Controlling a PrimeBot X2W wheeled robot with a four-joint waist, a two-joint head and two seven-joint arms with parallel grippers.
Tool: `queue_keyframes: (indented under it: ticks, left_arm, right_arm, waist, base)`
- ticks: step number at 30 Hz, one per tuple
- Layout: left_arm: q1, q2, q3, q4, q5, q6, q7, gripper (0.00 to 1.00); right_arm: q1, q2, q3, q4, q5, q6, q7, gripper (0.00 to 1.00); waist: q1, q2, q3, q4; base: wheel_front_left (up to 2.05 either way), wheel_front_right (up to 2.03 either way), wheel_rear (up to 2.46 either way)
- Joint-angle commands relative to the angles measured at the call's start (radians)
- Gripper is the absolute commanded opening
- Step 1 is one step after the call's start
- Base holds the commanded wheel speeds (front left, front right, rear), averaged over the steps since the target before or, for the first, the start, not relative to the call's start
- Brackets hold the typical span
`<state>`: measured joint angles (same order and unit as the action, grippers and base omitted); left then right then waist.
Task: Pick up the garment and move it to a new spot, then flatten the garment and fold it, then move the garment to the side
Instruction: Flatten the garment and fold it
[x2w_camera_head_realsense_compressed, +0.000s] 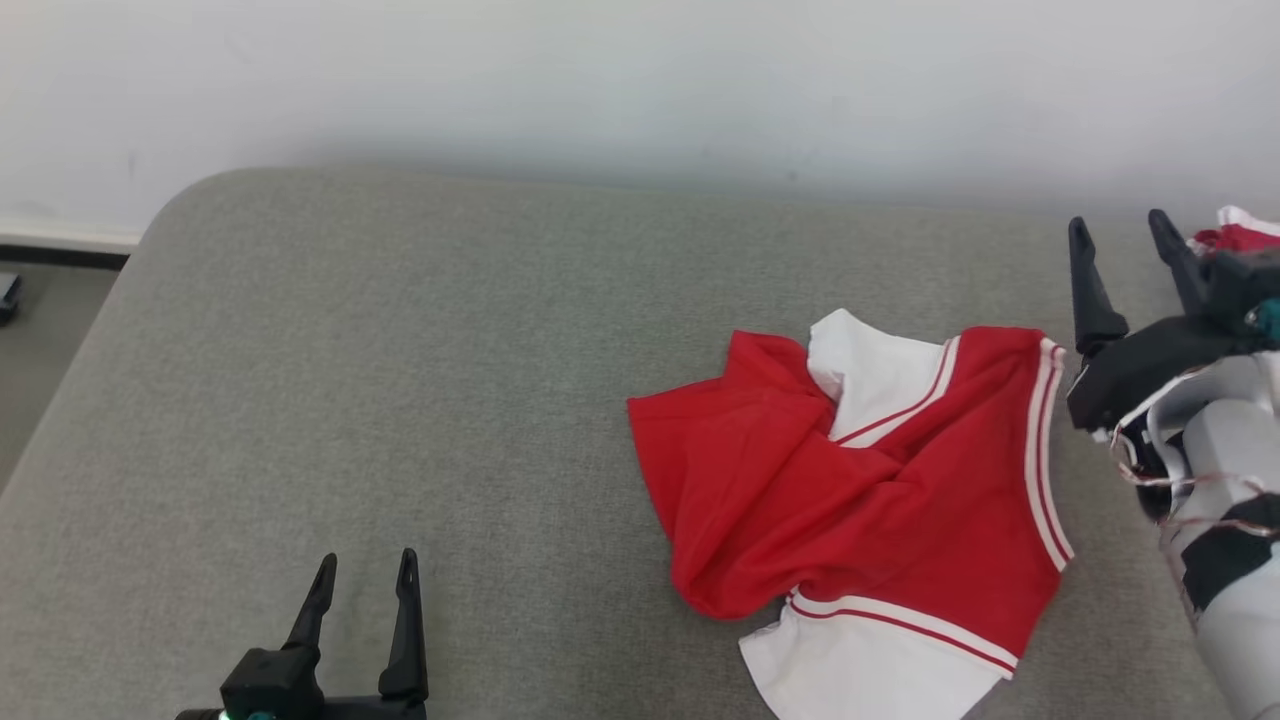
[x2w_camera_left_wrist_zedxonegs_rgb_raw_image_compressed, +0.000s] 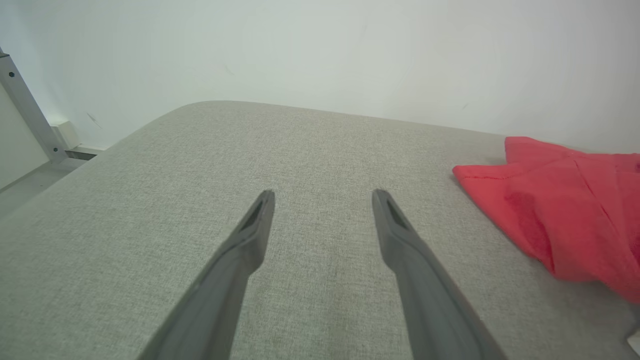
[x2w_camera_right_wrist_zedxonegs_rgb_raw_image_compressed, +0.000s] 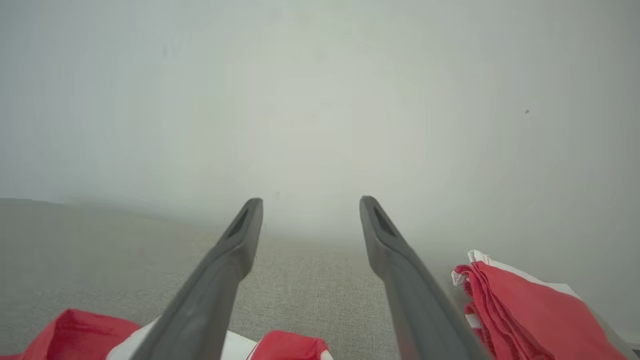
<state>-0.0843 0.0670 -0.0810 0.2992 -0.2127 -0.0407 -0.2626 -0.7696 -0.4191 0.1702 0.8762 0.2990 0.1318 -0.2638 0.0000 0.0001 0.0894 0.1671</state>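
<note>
Garment (x2w_camera_head_realsense_compressed: 850, 500) lies rumpled on grey cushion (x2w_camera_head_realsense_compressed: 400, 350), right of middle, free of both grippers. Move to new spot likely done; flattening, folding, shifting aside all left. Right gripper (x2w_camera_head_realsense_compressed: 1118, 222) - jaws apart, empty, just beside garment's right edge. Left gripper (x2w_camera_head_realsense_compressed: 366, 557) - jaws apart, empty, well apart from garment

Three cameras, one grey cushion (x2w_camera_head_realsense_compressed: 400, 400)
The head view looks down from high up toward the wall (x2w_camera_head_realsense_compressed: 640, 80). Both wrist views sit low and close, facing that wall — the left shares the red garment (x2w_camera_left_wrist_zedxonegs_rgb_raw_image_compressed: 560, 220) with the head view, and the hazy right one seemingly does too.
</note>
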Motion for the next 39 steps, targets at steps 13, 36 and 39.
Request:
queue_keyframes:
  ticks: [13,36,39]
  left_arm:
    - [0.034,0.013,0.006,0.002,0.013,-0.012,-0.003,1.00]
    - [-0.052,0.043,-0.041,0.008,0.028,-0.043,0.017,1.00]
    - [-0.114,0.061,-0.054,0.006,0.037,-0.051,0.036,1.00]
  right_arm:
    - [0.427,0.120,-0.135,-0.480,-0.055,-0.003,0.000,1.00]
    - [0.809,0.362,-0.197,-0.782,-0.109,-0.003,0.000,1.00]
    - [0.788,0.366,-0.184,-0.776,-0.102,-0.003,0.000,1.00]
  waist:
    - [0.0000,-0.0001,-0.053,-0.104]
    - [0.0000,-0.0001,-0.056,-0.211]
    - [0.0000,-0.0001,-0.037,-0.247]
  base:
    - [0.00,0.00,0.00]
    - [0.00,0.00,0.00]
    - [0.00,0.00,0.00]
